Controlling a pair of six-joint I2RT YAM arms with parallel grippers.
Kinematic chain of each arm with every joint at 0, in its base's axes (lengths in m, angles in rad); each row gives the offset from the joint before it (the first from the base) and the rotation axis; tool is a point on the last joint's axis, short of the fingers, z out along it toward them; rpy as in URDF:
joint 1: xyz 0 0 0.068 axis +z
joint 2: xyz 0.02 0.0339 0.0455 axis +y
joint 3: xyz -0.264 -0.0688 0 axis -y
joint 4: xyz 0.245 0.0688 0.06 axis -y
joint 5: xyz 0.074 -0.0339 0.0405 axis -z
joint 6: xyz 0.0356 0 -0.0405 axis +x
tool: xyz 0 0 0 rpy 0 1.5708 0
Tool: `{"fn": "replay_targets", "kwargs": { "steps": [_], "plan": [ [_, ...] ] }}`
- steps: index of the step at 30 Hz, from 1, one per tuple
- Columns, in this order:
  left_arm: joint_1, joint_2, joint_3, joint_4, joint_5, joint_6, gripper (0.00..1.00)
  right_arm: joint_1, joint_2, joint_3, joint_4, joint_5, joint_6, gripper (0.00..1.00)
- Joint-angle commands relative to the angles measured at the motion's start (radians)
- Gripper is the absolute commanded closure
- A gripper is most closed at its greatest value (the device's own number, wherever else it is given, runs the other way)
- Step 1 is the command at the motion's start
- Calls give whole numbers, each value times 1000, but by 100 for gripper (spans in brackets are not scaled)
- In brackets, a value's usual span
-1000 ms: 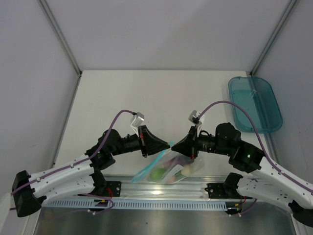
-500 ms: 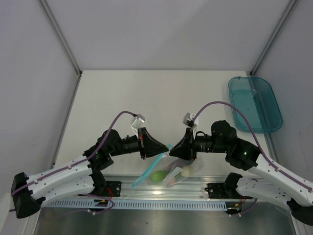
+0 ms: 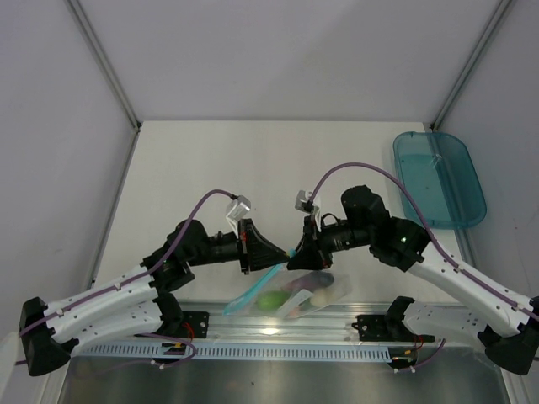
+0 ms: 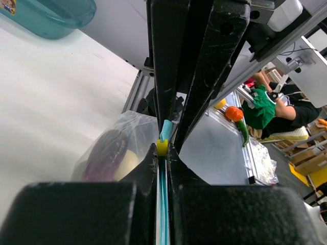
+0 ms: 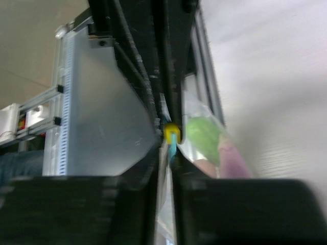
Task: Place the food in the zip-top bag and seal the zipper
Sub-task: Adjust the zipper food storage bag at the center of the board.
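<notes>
Overhead, left gripper (image 3: 285,252) pinches the zipper (image 3: 254,289); right gripper (image 3: 296,259), at its three o'clock, sits narrow, grip unclear. If either slips, the bag (image 3: 318,290) may sag and spill food (image 3: 271,300).

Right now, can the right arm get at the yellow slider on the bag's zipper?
Probably yes: the right gripper sits at the yellow slider, nothing between them; the left gripper pinches the zipper just beyond.

Clear crinkly plastic zip-top bag (image 3: 318,291); zipper (image 4: 162,204) teal, probably smooth plastic.
</notes>
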Motion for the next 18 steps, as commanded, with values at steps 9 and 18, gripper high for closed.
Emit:
{"fn": "replay_targets", "kwargs": {
  "steps": [9,18],
  "plan": [
    [2,26,61,-13,68,34,99,-16,0,69,-9,215,-22,100],
    [2,46,68,-57,56,31,100,10,-107,46,45,552,53,100]
  ]
}}
